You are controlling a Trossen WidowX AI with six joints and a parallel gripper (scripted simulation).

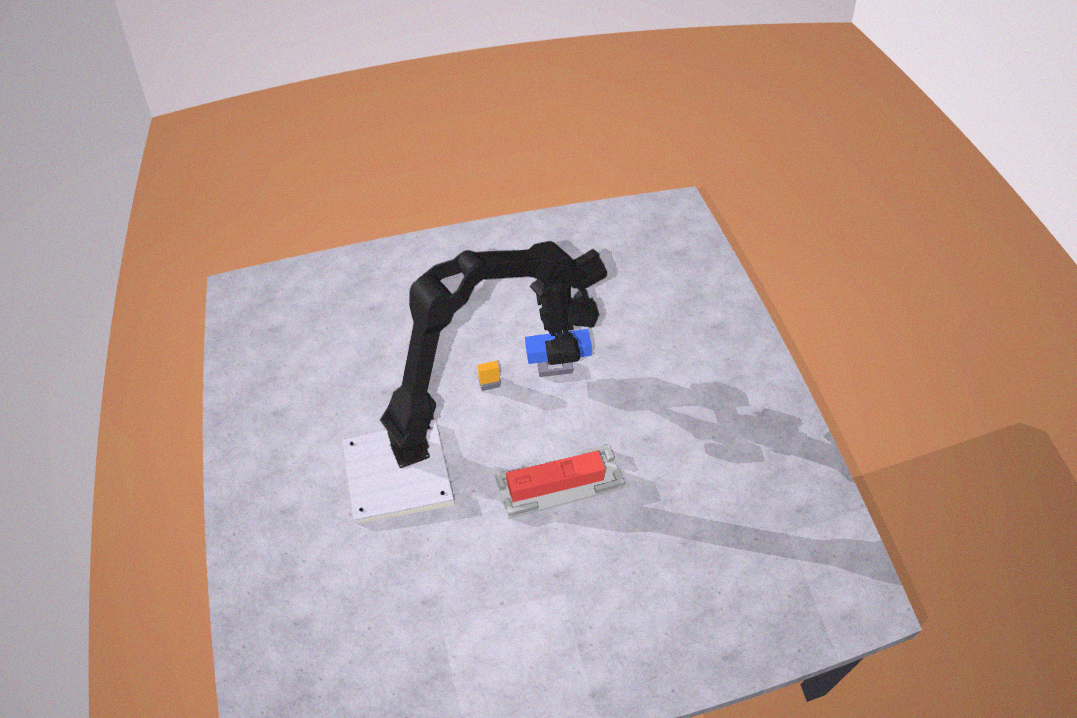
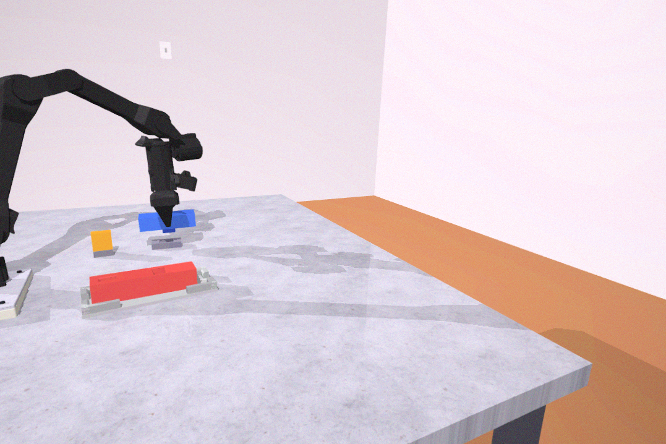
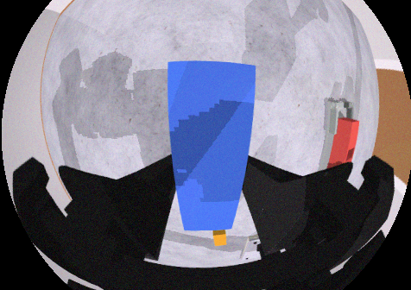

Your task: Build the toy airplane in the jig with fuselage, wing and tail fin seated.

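Note:
My gripper (image 1: 562, 351) (image 2: 167, 222) (image 3: 207, 157) points down and is shut on the blue wing (image 1: 536, 347) (image 2: 149, 222) (image 3: 211, 141), gripping it across the middle. The wing is a little above its low grey stand (image 1: 555, 370) (image 2: 166, 243), and its small tab shows beneath it in the exterior view. The red fuselage (image 1: 543, 480) (image 2: 134, 284) (image 3: 344, 141) lies lengthwise in the pale cradle (image 1: 609, 484) (image 2: 203, 287) (image 3: 331, 119). Two sockets show open in its top. The yellow tail fin (image 1: 488, 371) (image 2: 101, 240) (image 3: 219, 239) stands upright on another small grey stand (image 1: 489, 385) (image 2: 103, 253).
The arm's white base plate (image 1: 395, 486) (image 2: 1, 307) is left of the cradle. The yellow fin stands between the base and the held wing. The cradle lies nearer the front than both stands. The table's right edge is beyond the wing and cradle.

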